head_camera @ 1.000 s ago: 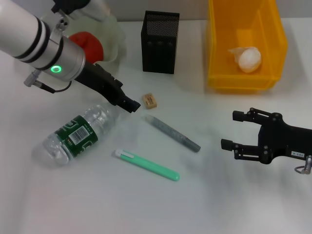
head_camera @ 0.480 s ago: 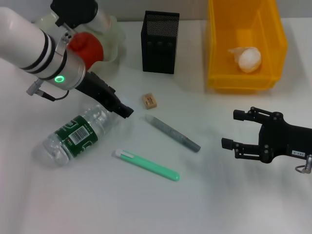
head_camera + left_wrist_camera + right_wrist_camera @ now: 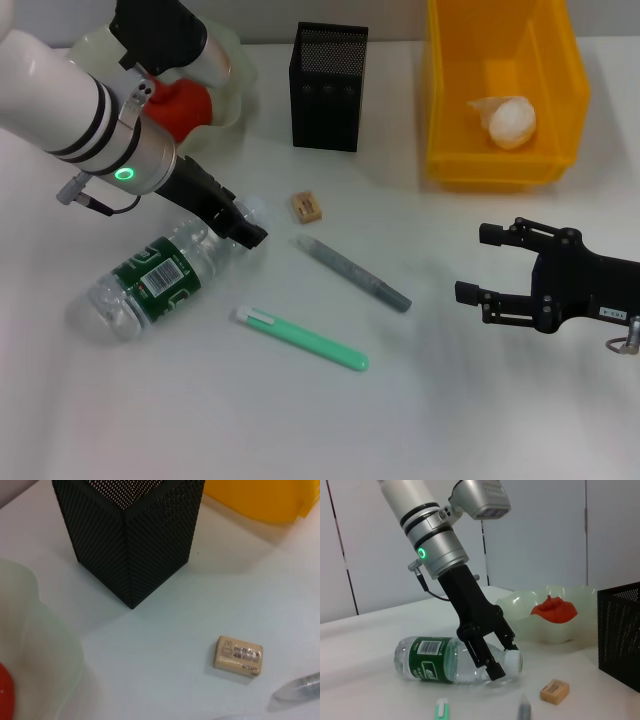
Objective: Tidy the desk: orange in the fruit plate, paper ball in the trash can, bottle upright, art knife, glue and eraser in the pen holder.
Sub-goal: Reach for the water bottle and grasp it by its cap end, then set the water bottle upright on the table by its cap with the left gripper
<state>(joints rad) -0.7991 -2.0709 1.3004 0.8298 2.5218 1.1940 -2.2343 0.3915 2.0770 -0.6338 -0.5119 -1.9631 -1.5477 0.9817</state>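
The bottle (image 3: 150, 275) lies on its side at the front left, its cap (image 3: 514, 661) pointing toward the eraser (image 3: 307, 207). My left gripper (image 3: 248, 234) is down at the bottle's neck, open, with one finger on each side of it in the right wrist view. The orange (image 3: 185, 105) rests in the fruit plate (image 3: 228, 62). In the yellow trash can (image 3: 500, 165) lies the paper ball (image 3: 510, 121). A grey glue stick (image 3: 355, 273) and a green art knife (image 3: 300, 338) lie on the desk in front of the black pen holder (image 3: 328, 85). My right gripper (image 3: 475, 265) hovers open at the right, holding nothing.
The left wrist view shows the pen holder (image 3: 130, 530), the eraser (image 3: 238, 656) and the fruit plate's rim (image 3: 40, 645) close by. The glue stick and art knife lie between the two grippers.
My left gripper has moved down and left from beside the eraser to the bottle's neck. The right arm has held still.
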